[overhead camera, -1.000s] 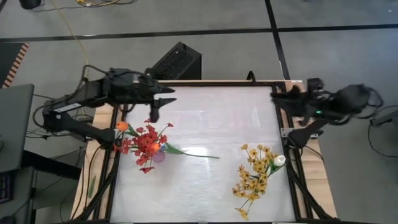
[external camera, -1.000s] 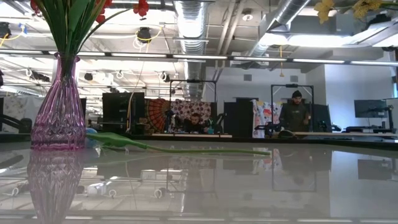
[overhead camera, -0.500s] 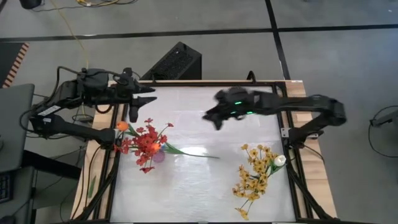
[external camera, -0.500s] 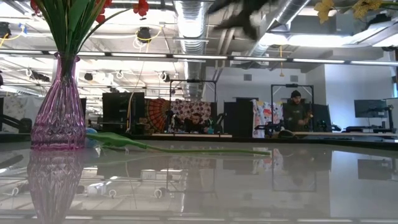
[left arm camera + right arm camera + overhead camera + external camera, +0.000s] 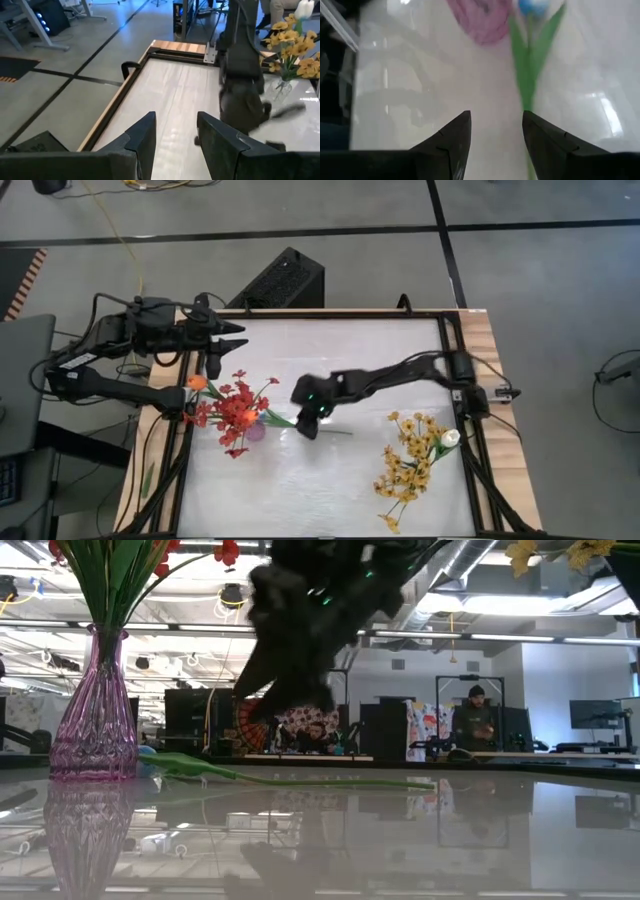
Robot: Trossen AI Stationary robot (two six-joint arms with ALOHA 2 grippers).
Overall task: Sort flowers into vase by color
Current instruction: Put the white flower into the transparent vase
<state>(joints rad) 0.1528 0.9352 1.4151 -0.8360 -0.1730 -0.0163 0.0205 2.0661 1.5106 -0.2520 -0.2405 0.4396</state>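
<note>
A pink glass vase (image 5: 254, 432) (image 5: 94, 715) stands near the table's left edge, holding red blossoms (image 5: 233, 410) and an orange tulip (image 5: 197, 382). A clear vase (image 5: 436, 448) near the right edge holds yellow sprays (image 5: 408, 455) and a white bud (image 5: 450, 437). One long green-stemmed flower (image 5: 336, 429) (image 5: 300, 780) lies flat on the table, its blue head (image 5: 534, 6) beside the pink vase. My right gripper (image 5: 312, 424) (image 5: 496, 116) hangs open just above that stem (image 5: 526, 75), touching nothing. My left gripper (image 5: 238, 336) (image 5: 175, 132) waits open over the far left corner.
White tabletop inside a wooden frame (image 5: 480, 330). A black box (image 5: 285, 278) sits beyond the far edge. My right arm (image 5: 400, 372) reaches slantwise across the middle of the table. Bare surface lies between the two vases and toward the near edge. People stand in the room behind (image 5: 475, 720).
My right arm has swung from beyond the table's far right corner across to the left and near side, dropping low over the lying stem. My left gripper drew back a little toward the left edge, then held still. The flowers and vases have not moved.
</note>
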